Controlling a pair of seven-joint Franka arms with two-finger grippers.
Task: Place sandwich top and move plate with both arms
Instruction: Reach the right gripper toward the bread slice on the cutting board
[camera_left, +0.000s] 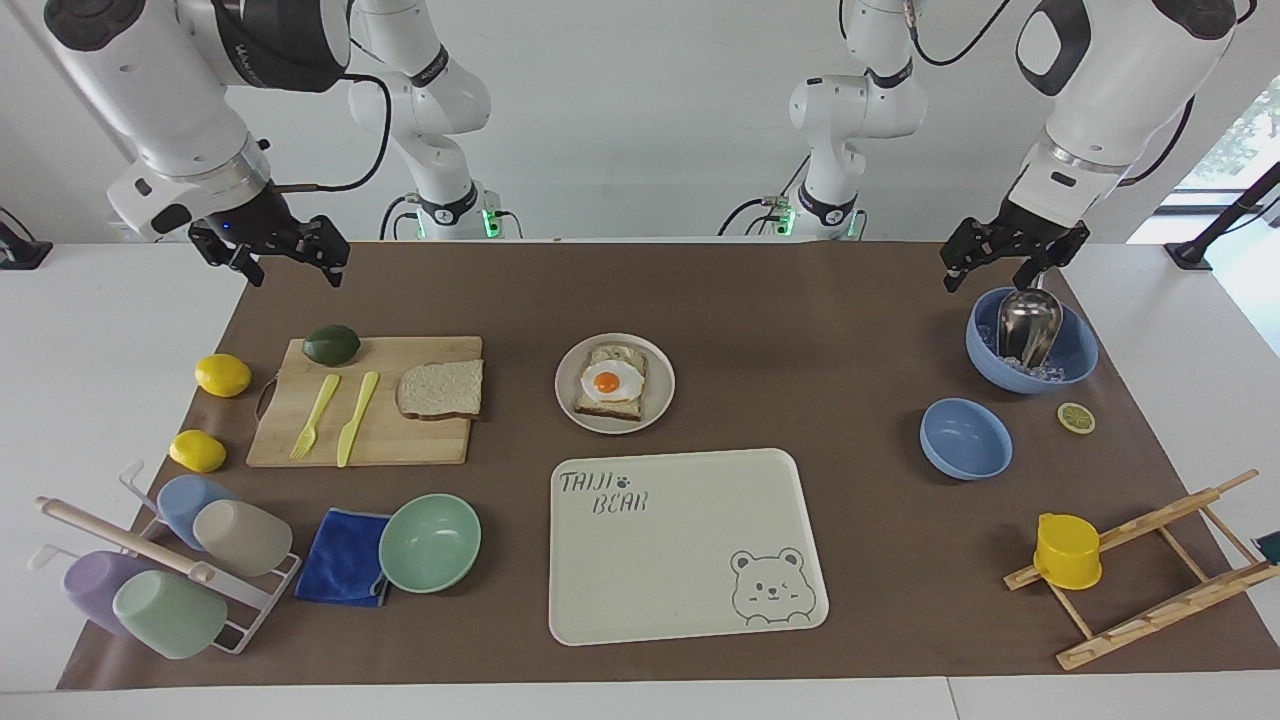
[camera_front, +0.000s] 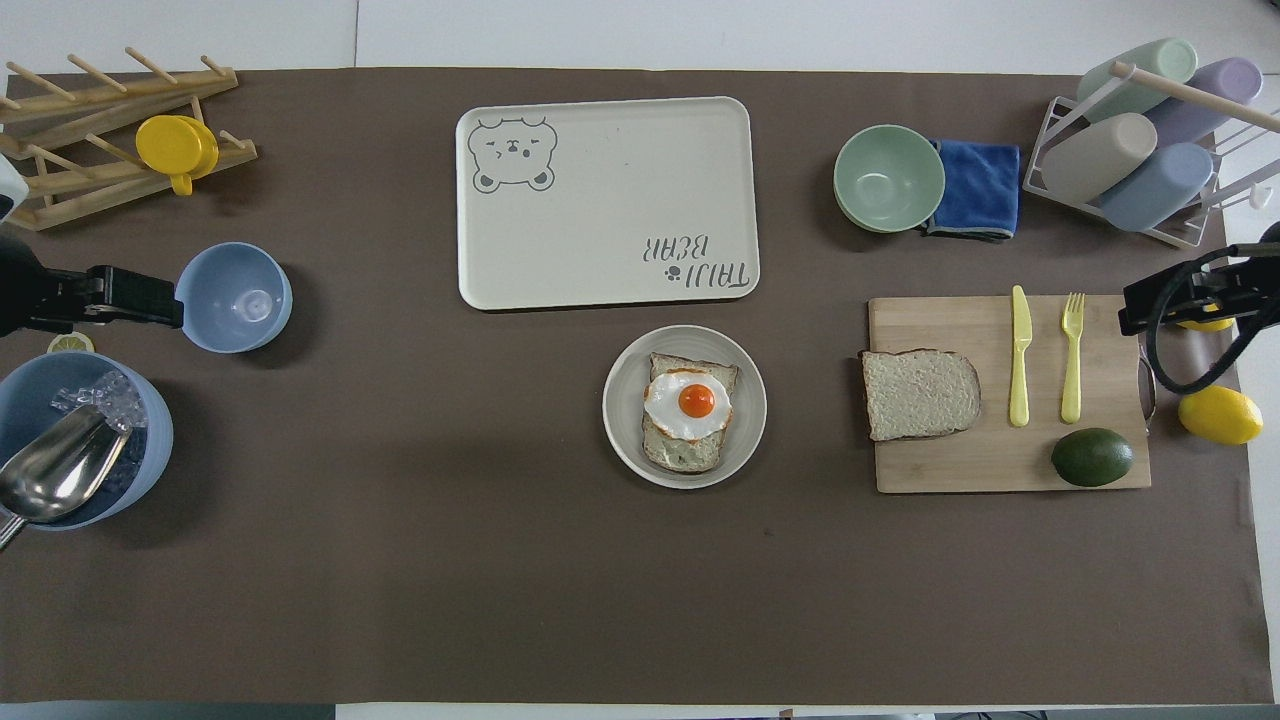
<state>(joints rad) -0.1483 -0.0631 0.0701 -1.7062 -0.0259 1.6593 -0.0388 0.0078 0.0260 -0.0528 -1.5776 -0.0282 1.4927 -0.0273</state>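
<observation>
The sandwich top (camera_left: 440, 389), a plain bread slice, lies on the wooden cutting board (camera_left: 400, 440) toward the right arm's end; it also shows in the overhead view (camera_front: 920, 394). The small round plate (camera_left: 662, 392) at mid-table holds an egg-topped toast (camera_left: 610, 383); the plate (camera_front: 625, 420) also shows from overhead. My right gripper (camera_left: 293, 275) hangs open and empty above the board's side of the mat. My left gripper (camera_left: 988, 280) hangs open and empty above the edge of the small blue bowl (camera_left: 1075, 365). Both arms wait.
The cream bear tray (camera_left: 680, 560) lies just farther from the robots than the plate. An avocado (camera_left: 331, 345), fork and knife share the board. Two lemons, a mint bowl (camera_left: 430, 542), a blue cloth, a cup rack, a small blue bowl (camera_left: 965, 438) and a wooden rack stand around.
</observation>
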